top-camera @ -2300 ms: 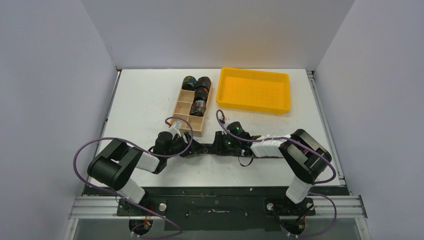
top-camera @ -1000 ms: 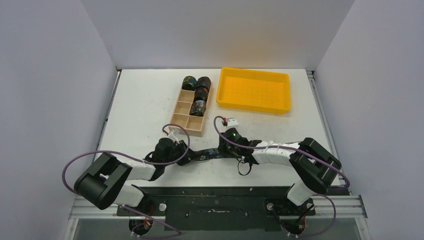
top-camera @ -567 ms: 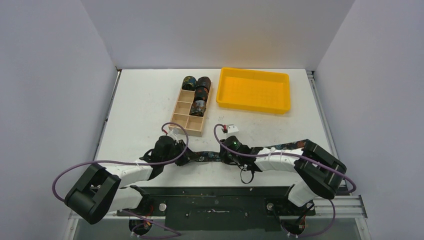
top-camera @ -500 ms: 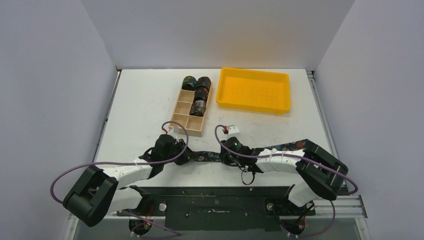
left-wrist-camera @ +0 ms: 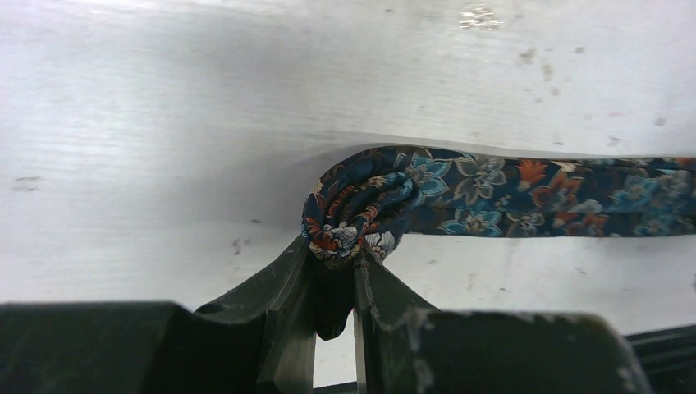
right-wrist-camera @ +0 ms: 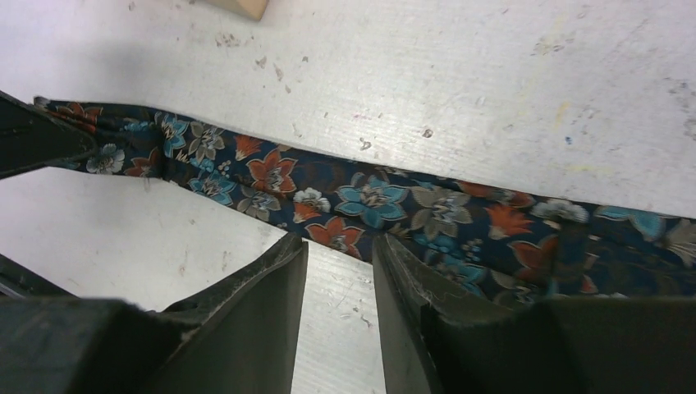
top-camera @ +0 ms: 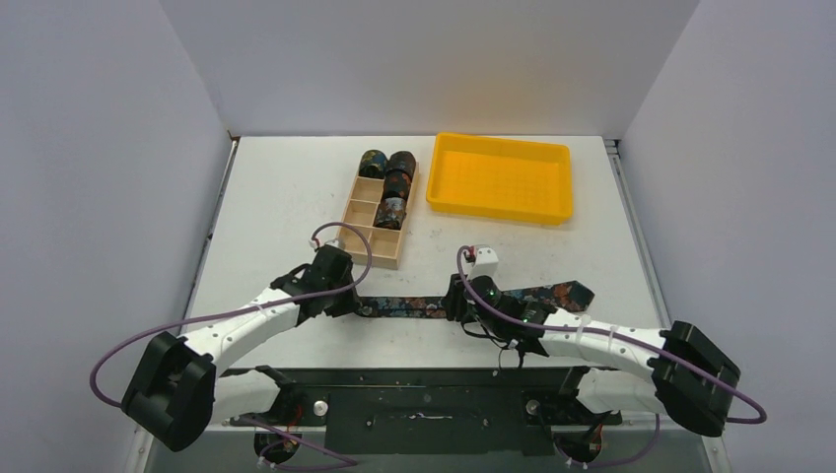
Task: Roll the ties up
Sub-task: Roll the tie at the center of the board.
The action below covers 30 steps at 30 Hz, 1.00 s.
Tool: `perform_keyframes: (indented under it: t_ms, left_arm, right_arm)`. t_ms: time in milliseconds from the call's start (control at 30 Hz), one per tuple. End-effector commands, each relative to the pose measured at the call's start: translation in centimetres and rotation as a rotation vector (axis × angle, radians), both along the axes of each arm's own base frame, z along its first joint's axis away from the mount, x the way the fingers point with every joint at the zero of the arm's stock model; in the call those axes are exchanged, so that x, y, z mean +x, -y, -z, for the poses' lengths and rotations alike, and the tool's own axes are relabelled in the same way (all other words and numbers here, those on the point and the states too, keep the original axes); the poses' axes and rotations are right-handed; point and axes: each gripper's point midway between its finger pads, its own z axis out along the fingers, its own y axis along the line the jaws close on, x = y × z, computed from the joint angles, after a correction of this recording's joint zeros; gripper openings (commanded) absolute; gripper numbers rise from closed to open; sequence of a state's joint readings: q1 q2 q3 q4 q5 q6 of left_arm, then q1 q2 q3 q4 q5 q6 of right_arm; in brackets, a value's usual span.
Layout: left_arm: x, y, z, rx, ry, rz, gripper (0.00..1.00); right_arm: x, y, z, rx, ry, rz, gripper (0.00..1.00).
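One tie (top-camera: 414, 306), dark with blue and orange flowers, lies stretched flat across the near table, its wide end at the right. My left gripper (top-camera: 357, 306) is shut on the tie's narrow end. In the left wrist view that end is a small curled bundle (left-wrist-camera: 357, 209) pinched between the fingers of the left gripper (left-wrist-camera: 335, 256), and the strip runs off to the right. My right gripper (top-camera: 459, 304) sits at the middle of the strip. In the right wrist view the right gripper (right-wrist-camera: 339, 243) is open at the tie's near edge (right-wrist-camera: 369, 201), with bare table between its fingers.
A light wooden compartment box (top-camera: 357, 232) stands behind the left gripper, with several rolled ties (top-camera: 398, 183) at its far end. A yellow tray (top-camera: 498, 209) sits at the back right. The tie's wide end (top-camera: 570, 293) rests beside the right forearm.
The right gripper has opened and let go of the tie, shifting a little to the right as its arm rose and stretched out. The left gripper closed on the tie and moved a little to the left.
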State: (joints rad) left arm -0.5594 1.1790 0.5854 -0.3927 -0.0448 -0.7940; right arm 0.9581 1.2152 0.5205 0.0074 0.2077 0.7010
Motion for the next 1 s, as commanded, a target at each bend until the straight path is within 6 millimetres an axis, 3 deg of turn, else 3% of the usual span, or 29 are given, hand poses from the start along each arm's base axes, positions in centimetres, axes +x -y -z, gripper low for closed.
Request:
perform_keyframes:
  t_ms: [0, 267, 433, 800, 967]
  left_arm:
    - [-0.6, -3.7, 0.1, 0.220, -0.052, -0.029, 0.00]
    - [-0.3, -7.0, -1.8, 0.455, -0.067, -0.051, 0.00]
    - [0.2, -7.7, -2.7, 0.594, -0.058, -0.041, 0.00]
    - [0.8, -5.8, -2.5, 0.915, -0.043, -0.024, 0.00]
    - [1.2, -3.5, -2.6, 1.016, -0.001, 0.005, 0.00]
  right_arm:
    - [0.3, 1.8, -1.3, 0.016, 0.051, 0.082, 0.36]
    - [-0.3, 3.3, -0.8, 0.003, 0.060, 0.099, 0.35]
    - [-0.7, 4.4, 0.2, -0.013, 0.055, 0.121, 0.36]
    - [-0.6, 6.0, 0.2, -0.040, 0.069, 0.152, 0.36]
    - [-0.7, 6.5, 0.5, -0.048, 0.064, 0.158, 0.36]
